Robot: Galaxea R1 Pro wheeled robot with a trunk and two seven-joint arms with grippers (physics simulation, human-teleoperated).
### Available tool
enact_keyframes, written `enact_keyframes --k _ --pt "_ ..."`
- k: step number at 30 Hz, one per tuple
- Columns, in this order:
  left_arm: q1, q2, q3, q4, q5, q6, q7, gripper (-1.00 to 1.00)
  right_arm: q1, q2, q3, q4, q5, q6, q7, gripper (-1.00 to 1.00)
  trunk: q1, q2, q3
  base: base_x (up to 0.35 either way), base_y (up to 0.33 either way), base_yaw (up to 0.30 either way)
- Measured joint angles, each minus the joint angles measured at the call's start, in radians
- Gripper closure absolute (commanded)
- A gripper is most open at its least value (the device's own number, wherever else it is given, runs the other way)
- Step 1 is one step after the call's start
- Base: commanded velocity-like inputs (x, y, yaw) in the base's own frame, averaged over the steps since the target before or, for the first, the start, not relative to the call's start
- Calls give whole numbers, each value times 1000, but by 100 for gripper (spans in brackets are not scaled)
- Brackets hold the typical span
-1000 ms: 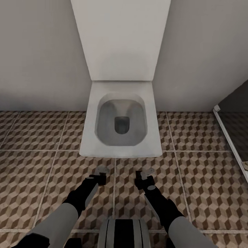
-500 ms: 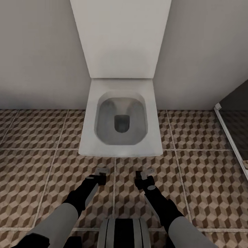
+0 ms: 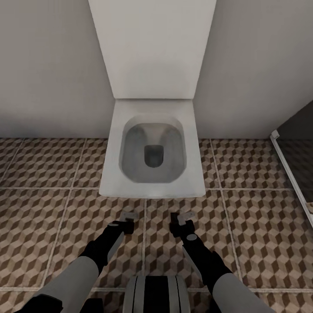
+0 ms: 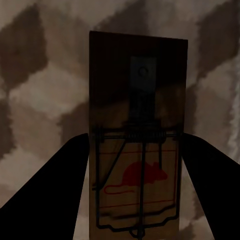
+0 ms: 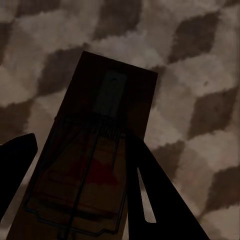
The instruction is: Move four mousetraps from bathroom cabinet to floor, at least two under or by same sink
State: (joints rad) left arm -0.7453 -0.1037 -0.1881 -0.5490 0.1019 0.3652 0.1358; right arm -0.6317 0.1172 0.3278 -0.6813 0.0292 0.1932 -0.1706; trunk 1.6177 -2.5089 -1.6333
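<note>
One mousetrap point(image 4: 137, 150) sits clamped between the left gripper's point(image 3: 128, 216) dark fingers point(image 4: 50, 190). A second mousetrap point(image 5: 92, 160) is pinched likewise in the right gripper point(image 3: 186, 216). Both grippers hang above the bathroom floor point(image 3: 261, 226), just short of a white toilet point(image 3: 152, 148) ahead of them.
</note>
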Motion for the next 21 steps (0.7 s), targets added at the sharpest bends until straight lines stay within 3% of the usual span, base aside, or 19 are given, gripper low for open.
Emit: enact_keyframes --k 12,16,17,18,21 --pt "1 0 -2 4 0 -21 0 100 0 0 1 35 0 -11 1 100 0 0 0 0 0 0" --pt "2 3 -8 33 -2 -147 0 100 0 0 1 36 0 -11 1 100 0 0 0 0 0 0" --pt "3 5 -22 75 -3 -248 0 100 0 0 1 36 0 -11 1 100 0 0 0 0 0 0" --pt "3 6 -33 97 -3 -293 0 100 0 0 1 37 0 -11 1 100 0 0 0 0 0 0" --pt "3 7 -68 131 -4 -351 2 100 0 0 1 37 0 -11 1 100 0 0 0 0 0 0"
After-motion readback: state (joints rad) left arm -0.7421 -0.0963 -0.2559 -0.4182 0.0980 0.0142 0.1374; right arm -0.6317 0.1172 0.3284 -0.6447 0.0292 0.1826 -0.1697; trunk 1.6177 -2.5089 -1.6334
